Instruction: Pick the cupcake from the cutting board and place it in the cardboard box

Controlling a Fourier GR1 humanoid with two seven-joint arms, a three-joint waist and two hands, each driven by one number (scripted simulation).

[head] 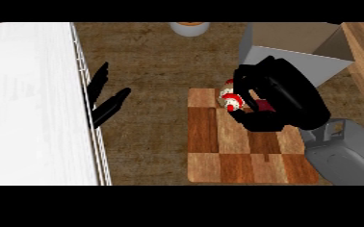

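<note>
1. The robot's right hand (pixel 280 101) curls its fingers and thumb round the cupcake (pixel 231 98), white-frosted with red dots, at the far end of the wooden cutting board (pixel 227 149).
2. The cardboard box (pixel 284 36) stands open just beyond the board, to the far right.
3. The cupcake is likely light, soft and easily crushed. Its frosting would smear, so the lower sides look the safer hold.
4. The left hand (pixel 107 101) rests at the left, fingers straight, holding nothing.
</note>
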